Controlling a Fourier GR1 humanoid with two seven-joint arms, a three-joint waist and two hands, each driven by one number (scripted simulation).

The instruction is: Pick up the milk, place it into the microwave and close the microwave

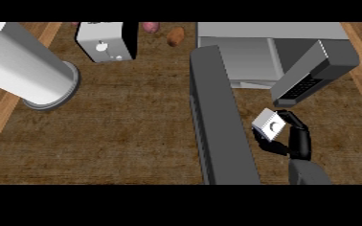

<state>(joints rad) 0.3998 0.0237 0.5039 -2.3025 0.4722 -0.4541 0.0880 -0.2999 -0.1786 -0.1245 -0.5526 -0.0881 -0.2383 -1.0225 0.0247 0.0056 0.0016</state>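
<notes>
Right hand [297, 141] at 4 o'clock, fingers curled round the milk [268, 122], in the gap between the open door [219, 119] and the microwave [283, 31]. Milk partly hidden; forearm cut off below.

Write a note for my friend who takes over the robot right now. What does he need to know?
Right hand: fingers curled round the milk, in front of the microwave, just right of its open door.
Left hand: not in view.
Done: the milk is picked up and the door stands open.
Left: put the milk inside the microwave, let go, then swing the door shut.
</notes>
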